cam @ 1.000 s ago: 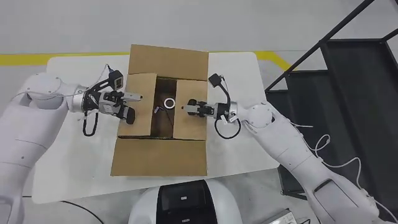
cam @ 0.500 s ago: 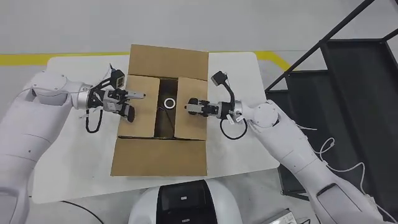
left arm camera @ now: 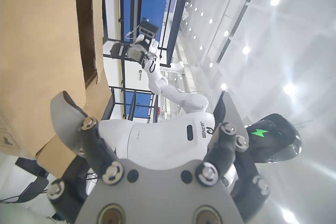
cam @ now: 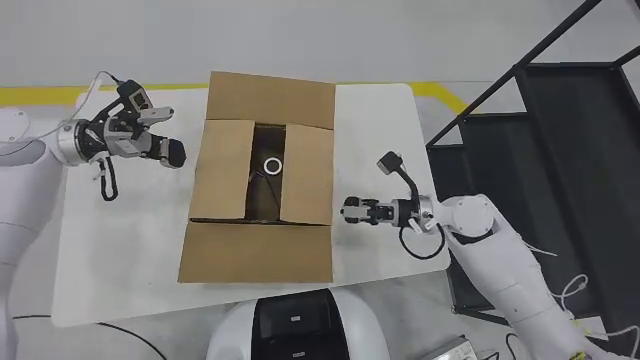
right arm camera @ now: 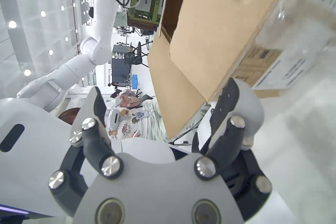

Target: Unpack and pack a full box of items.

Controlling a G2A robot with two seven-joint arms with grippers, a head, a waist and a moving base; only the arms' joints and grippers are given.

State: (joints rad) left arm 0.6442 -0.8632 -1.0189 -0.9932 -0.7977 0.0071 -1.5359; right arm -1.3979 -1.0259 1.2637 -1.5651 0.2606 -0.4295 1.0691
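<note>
left tool (cam: 172, 150) and right tool (cam: 350, 209) both empty, fingers apart, held off either side of the box (cam: 270, 100) between them, probably to stay clear of its half-closed flaps (cam: 225, 165).

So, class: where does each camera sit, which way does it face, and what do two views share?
Top view: above the arms, looking down at the table, box, left gripper and right gripper.
Left wrist view: on that wrist, facing past the open left gripper toward the box; torso and head show.
Right wrist view: likewise, past the open right gripper.
Both wrist views share the box and opposite gripper.
</note>
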